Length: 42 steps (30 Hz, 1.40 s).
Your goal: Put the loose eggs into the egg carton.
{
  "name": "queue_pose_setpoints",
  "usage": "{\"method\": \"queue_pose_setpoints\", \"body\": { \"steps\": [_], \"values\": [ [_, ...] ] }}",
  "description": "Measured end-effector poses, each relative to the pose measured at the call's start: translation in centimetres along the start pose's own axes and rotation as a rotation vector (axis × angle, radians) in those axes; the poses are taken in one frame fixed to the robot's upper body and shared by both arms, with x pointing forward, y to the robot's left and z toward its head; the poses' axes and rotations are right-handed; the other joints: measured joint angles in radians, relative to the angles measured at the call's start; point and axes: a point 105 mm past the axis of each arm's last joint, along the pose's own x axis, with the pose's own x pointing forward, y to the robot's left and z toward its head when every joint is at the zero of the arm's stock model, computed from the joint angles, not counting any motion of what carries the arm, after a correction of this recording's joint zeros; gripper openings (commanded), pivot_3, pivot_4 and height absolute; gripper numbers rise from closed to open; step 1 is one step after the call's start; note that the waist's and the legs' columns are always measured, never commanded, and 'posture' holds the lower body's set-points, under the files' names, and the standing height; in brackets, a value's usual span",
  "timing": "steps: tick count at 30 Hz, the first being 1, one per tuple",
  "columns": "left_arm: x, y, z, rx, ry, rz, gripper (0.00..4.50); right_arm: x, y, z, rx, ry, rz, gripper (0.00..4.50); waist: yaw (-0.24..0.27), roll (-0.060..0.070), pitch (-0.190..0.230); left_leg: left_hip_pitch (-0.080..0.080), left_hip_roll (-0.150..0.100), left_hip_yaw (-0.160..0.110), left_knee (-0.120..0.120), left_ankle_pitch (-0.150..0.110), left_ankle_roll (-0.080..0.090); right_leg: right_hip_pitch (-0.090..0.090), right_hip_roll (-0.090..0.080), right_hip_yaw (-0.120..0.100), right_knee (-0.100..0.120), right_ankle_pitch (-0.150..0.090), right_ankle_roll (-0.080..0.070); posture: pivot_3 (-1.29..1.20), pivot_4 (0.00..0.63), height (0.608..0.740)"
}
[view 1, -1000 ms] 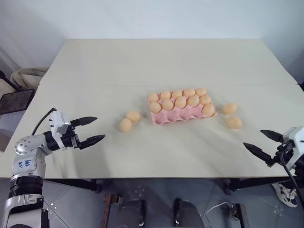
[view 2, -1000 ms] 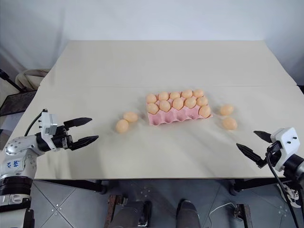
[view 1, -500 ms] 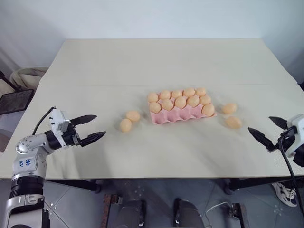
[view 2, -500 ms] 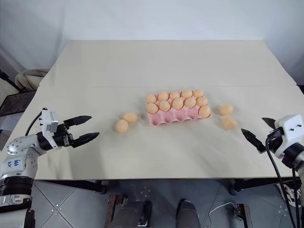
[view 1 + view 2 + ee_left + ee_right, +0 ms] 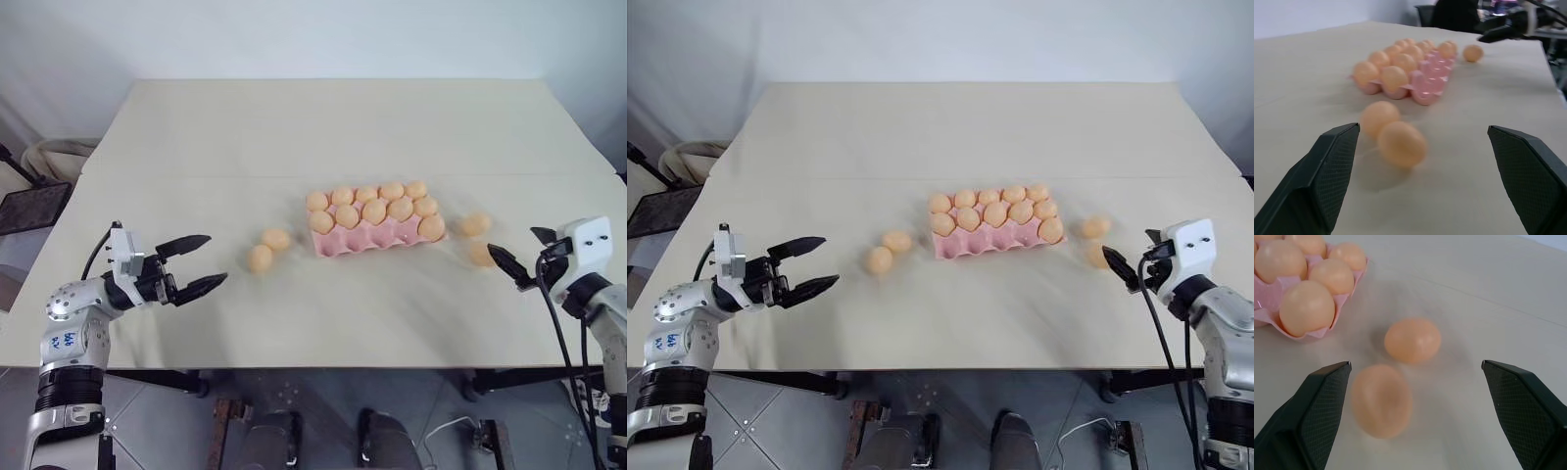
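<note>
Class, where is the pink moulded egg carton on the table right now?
In the head views, the pink moulded egg carton sits mid-table, slightly right of centre, with two loose tan eggs to its left and two to its right.

1. Cream table (image 5: 323, 127), seam across the top, fills mid-room.
2. Plain pale wall (image 5: 294, 39) behind.
3. Grey tiled floor (image 5: 147, 421) below (cable and shoe (image 5: 588, 399) at right).
4. Dark chair (image 5: 29, 208) at left.

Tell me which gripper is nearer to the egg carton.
Right. The right gripper hovers open just past the carton's right end, by two loose eggs. The left gripper is open, farther from the egg carton.
</note>
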Motion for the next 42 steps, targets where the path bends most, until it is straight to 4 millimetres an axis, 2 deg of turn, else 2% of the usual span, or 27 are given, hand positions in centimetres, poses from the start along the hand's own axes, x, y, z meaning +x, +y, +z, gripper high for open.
{"method": "queue_pose_setpoints", "body": {
  "steps": [6, 12, 16, 20, 25, 29, 36, 39, 42],
  "values": [
    [-0.1, -0.6, -0.7, 0.086, 0.001, -0.039, 4.47, 0.9, -1.2, -0.5, 0.023, 0.038, -0.05, 4.5, -0.002, 0.0, 0.0, 0.0, 0.0, 0.001, 0.001, 0.0, 0.001, 0.0, 0.0, 0.0, 0.0, 0.0, 0.0, 0.0, 0.15, 0.74],
    [0.6, -0.3, -0.5, 0.136, -0.046, -0.045, 4.47, 2.2, -0.9, -0.5, 0.046, 0.071, -0.03, 4.5, -0.001, 0.0, 0.0, 0.0, 0.0, 0.001, 0.002, 0.0, 0.001, 0.0, 0.0, 0.0, 0.0, 0.0, -0.001, 0.0, 0.15, 0.74],
    [0.6, -0.4, -1.0, 0.118, -0.053, -0.035, 4.47, 2.7, -0.7, -0.1, 0.073, 0.08, -0.007, 4.5, -0.001, 0.0, 0.0, 0.0, 0.0, 0.001, 0.001, 0.0, 0.001, 0.0, 0.0, 0.0, 0.0, 0.0, -0.001, 0.0, 0.15, 0.74],
    [0.7, -0.4, -1.3, 0.112, -0.061, -0.03, 4.47, 3.0, 0.0, -0.3, 0.088, 0.098, 0.037, 4.5, -0.001, 0.0, 0.0, 0.0, 0.0, 0.0, 0.001, 0.0, 0.001, 0.0, 0.0, -0.001, 0.0, 0.0, -0.001, 0.0, 0.15, 0.74],
    [0.8, -0.5, -1.3, 0.118, -0.066, -0.028, 4.47, 3.2, 1.3, -1.5, 0.086, 0.159, 0.09, 4.5, -0.001, 0.0, 0.0, 0.0, 0.0, 0.0, 0.001, 0.0, 0.001, 0.0, 0.0, -0.001, 0.0, 0.0, -0.001, 0.0, 0.15, 0.74],
    [0.8, -0.5, -1.2, 0.118, -0.069, -0.025, 4.47, 2.7, 1.5, -2.7, 0.085, 0.2, 0.09, 4.5, 0.0, 0.0, 0.0, -0.001, 0.0, 0.0, 0.001, 0.0, 0.001, 0.0, 0.0, -0.001, 0.0, 0.0, -0.001, 0.0, 0.15, 0.74],
    [0.7, -0.4, -1.2, 0.117, -0.07, -0.025, 4.47, 2.6, 1.3, -2.8, 0.051, 0.188, 0.077, 4.5, -0.003, 0.0, 0.0, -0.001, 0.0, 0.001, 0.002, 0.0, 0.001, 0.0, 0.0, -0.001, 0.0, 0.0, -0.001, 0.0, 0.15, 0.74],
    [0.7, -0.4, -1.2, 0.116, -0.07, -0.026, 4.5, 2.9, 1.2, -2.8, 0.056, 0.184, 0.072, 3.92, -0.005, 0.0, 0.0, -0.001, 0.0, 0.001, 0.002, 0.0, 0.001, 0.0, 0.0, -0.001, 0.0, 0.0, -0.001, 0.0, 0.15, 0.74],
    [0.7, -0.4, -1.2, 0.116, -0.07, -0.026, 4.5, 3.0, 1.3, -2.8, 0.057, 0.184, 0.073, 2.88, -0.004, 0.0, 0.0, -0.001, 0.0, 0.0, 0.002, 0.0, 0.001, 0.0, 0.0, -0.001, 0.0, 0.0, -0.001, 0.0, 0.15, 0.74]
  ]
}}
